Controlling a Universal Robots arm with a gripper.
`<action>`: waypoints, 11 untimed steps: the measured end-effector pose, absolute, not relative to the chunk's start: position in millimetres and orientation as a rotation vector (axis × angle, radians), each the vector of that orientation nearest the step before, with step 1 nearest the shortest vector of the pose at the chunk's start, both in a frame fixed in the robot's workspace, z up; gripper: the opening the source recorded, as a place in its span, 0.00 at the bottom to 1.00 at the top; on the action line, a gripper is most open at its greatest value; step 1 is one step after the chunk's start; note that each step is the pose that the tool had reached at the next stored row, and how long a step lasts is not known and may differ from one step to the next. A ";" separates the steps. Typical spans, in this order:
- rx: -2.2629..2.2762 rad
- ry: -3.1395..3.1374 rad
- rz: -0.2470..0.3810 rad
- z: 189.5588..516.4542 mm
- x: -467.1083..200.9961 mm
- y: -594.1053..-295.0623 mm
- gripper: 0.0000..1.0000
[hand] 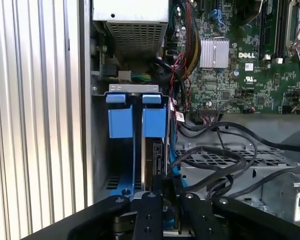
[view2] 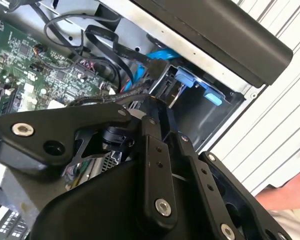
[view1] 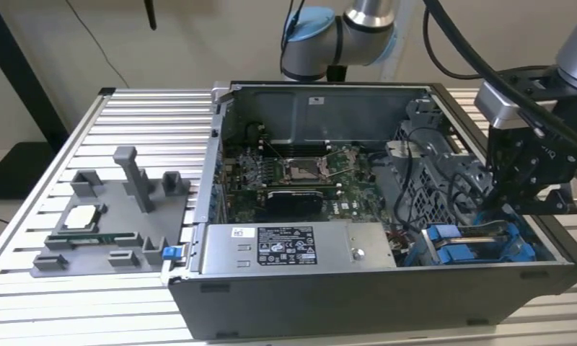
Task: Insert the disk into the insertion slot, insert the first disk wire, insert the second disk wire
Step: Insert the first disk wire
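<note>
We see the hand (hand: 165, 182) low over the blue-railed slot (hand: 125, 122) in a corner of the computer case (view1: 366, 310); it is clenched. The disk (hand: 157, 157) stands edge-on in that slot, black cables (hand: 215, 160) just beside, the circuit board (hand: 250, 75) beyond.

White lettering marks the motherboard (hand: 250, 75); the power-supply label (view1: 285, 246) print is illegible.

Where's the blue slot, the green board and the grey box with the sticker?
insertion slot (hand: 121, 122): first wrist view, on a blue rail.
green circuit board (hand: 225, 85): first wrist view, on its green surface.
power-supply box (view1: 286, 246): exterior view, on its printed label.
</note>
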State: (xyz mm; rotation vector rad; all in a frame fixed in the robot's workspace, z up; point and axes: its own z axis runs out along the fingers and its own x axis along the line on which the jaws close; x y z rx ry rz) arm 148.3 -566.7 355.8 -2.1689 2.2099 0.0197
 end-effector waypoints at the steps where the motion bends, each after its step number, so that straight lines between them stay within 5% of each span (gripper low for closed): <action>1: -2.170 2.211 0.028 355.3 149.6 -567.8 0.00; 11: -2.181 2.224 0.076 346.5 156.8 -571.8 0.00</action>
